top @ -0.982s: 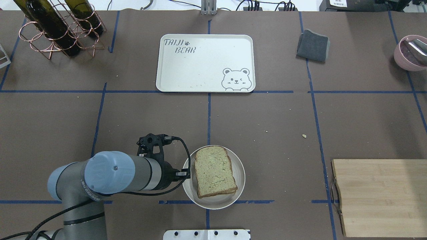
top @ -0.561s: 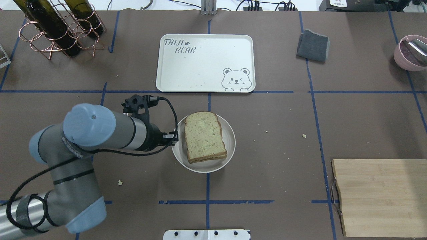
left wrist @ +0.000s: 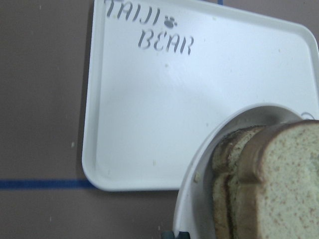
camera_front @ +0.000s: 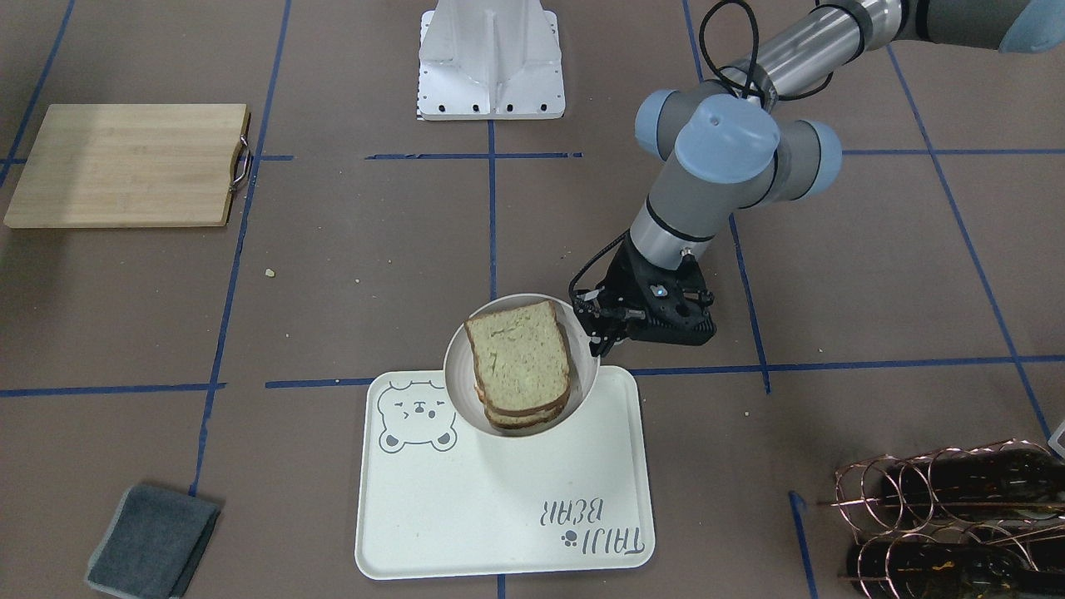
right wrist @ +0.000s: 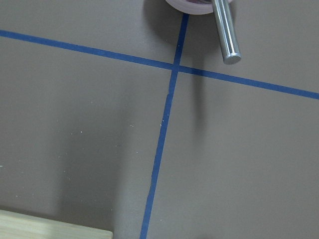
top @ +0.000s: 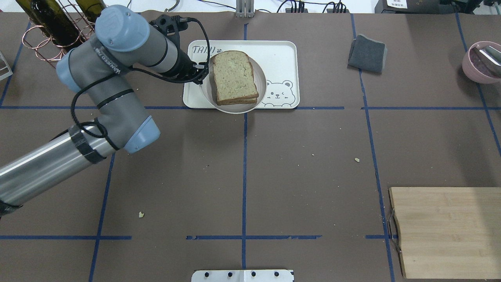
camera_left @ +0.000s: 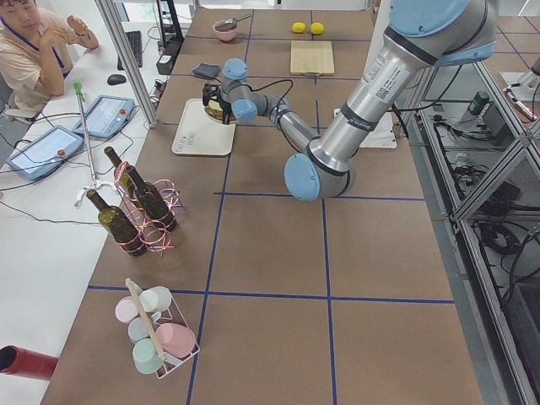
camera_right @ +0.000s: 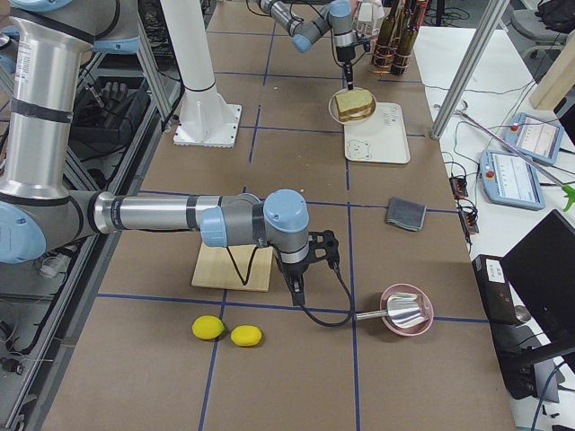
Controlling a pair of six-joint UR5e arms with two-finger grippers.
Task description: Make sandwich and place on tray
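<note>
The sandwich (top: 234,76) is two brown-crusted bread slices stacked in a small round cream bowl (top: 235,110); the egg is hidden between them. My left gripper (top: 201,72) is shut on the bowl's left rim and holds it over the tray (top: 282,58), covering part of the "TAIJI BEAR" lettering. In the front-facing view the bowl (camera_front: 456,366) with the sandwich (camera_front: 520,362) hangs over the tray's (camera_front: 499,516) robot-side edge. The left wrist view shows the tray (left wrist: 149,114) below the sandwich (left wrist: 279,184). My right gripper (camera_right: 297,292) hovers near the cutting board; it is wide open.
A wooden cutting board (top: 446,231) lies at the front right. A grey cloth (top: 367,53) and a pink bowl with a metal scoop (top: 483,60) sit at the back right. A wine bottle rack (top: 51,35) stands at the back left. Two lemons (camera_right: 225,332) lie near the board.
My left arm has carried the bowl with the sandwich from the table's front middle forward to over the tray. The grip on the rim is unchanged.
</note>
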